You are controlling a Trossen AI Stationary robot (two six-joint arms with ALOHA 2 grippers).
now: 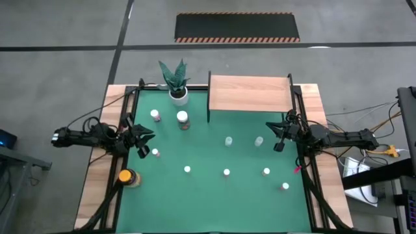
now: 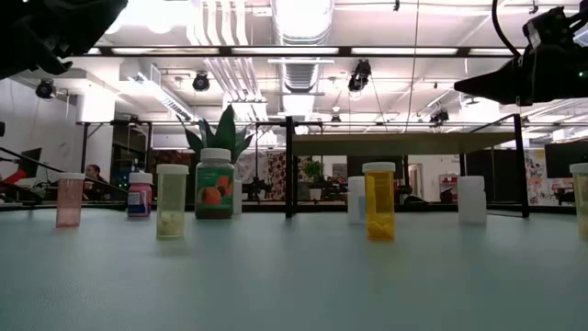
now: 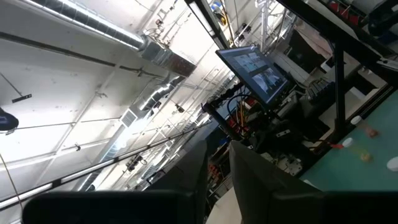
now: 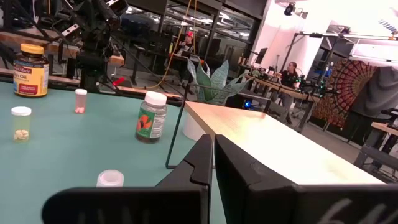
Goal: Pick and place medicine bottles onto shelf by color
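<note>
Several small white-capped medicine bottles stand upright and scattered on the green mat (image 1: 208, 195). They include a pink one (image 1: 155, 152), a greenish-clear one (image 2: 172, 200), an orange one (image 2: 378, 200), a larger dark one with a fruit label (image 1: 182, 119) and an amber one with a yellow cap (image 1: 127, 177). The wooden shelf (image 1: 249, 93) stands on black legs at the far edge with nothing on it. My left gripper (image 1: 144, 142) hovers slightly open by the left edge, near the pink bottle. My right gripper (image 1: 281, 136) hovers shut by the right edge, near two clear bottles (image 1: 259, 140).
A white pot with a green plant (image 1: 177, 83) stands at the far edge, left of the shelf. Black frame rails run along both sides of the mat (image 1: 312, 188). Cables lie beside each arm. There is open mat in the middle, between the bottle rows.
</note>
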